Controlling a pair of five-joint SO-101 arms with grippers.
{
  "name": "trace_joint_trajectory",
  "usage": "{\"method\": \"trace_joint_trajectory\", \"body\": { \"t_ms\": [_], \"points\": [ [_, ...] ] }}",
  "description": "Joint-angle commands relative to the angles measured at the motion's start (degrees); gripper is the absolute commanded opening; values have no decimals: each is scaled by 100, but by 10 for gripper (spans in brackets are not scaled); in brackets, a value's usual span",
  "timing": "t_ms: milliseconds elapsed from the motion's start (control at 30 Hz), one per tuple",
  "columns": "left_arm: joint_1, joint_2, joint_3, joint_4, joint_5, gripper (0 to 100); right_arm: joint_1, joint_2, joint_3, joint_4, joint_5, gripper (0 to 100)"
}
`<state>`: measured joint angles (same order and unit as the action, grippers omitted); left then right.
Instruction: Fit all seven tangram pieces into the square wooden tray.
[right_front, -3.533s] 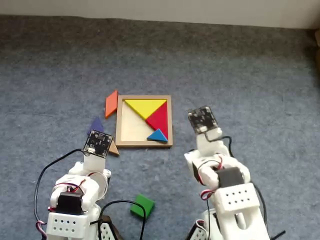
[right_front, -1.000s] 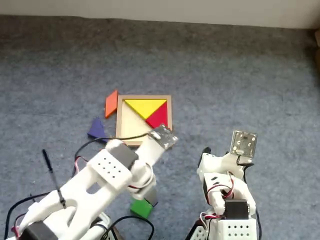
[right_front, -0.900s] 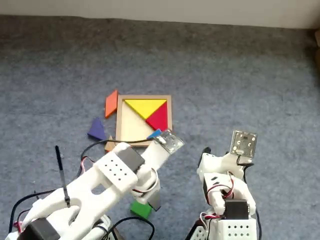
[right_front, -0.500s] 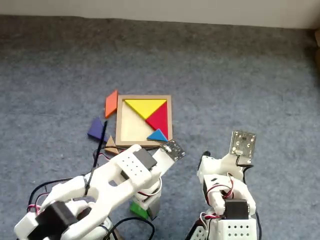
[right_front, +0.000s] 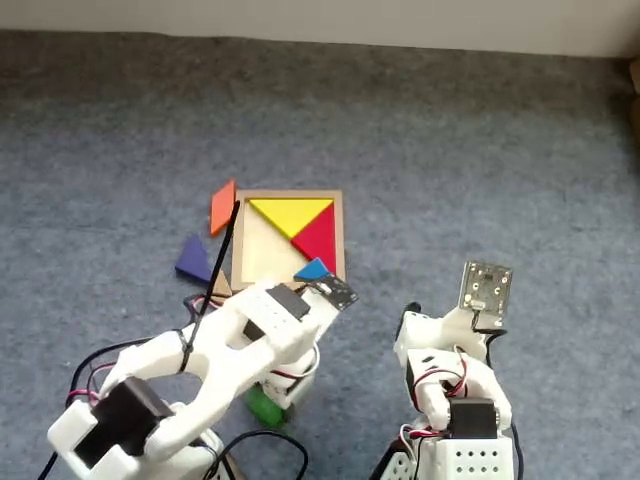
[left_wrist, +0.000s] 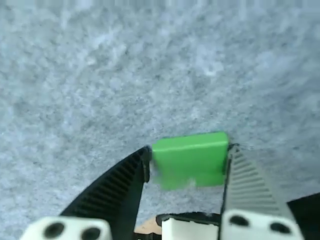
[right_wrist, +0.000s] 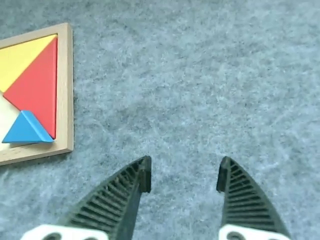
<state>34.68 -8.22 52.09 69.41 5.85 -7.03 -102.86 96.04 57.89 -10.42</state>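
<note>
Left gripper (left_wrist: 188, 152) is down on the grey carpet (right_front: 480, 130), and I read its fingers as pinching the green square (left_wrist: 190, 159) from opposite sides, at the near side of the scene and well apart from the wooden tray (right_front: 287, 192). Right gripper (right_wrist: 182, 172) hangs over carpet to the right of the tray, fingers spread. The tray holds the yellow triangle (right_front: 285, 212), red triangle (right_front: 318, 238) and blue triangle (right_front: 313, 269); the orange piece (right_front: 222, 207), purple triangle (right_front: 193, 258) and tan triangle (right_front: 220, 288) lie just left of it.
</note>
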Motion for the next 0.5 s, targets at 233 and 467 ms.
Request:
{"method": "trace_joint_trajectory", "body": {
  "t_ms": [233,467],
  "points": [
    [-251,40,-655,-44,-738,58,66,66,734,31,-53,217],
    [-1279,31,-1560,246,-853,59,66,75,734,31,-53,217]
  ]
}}
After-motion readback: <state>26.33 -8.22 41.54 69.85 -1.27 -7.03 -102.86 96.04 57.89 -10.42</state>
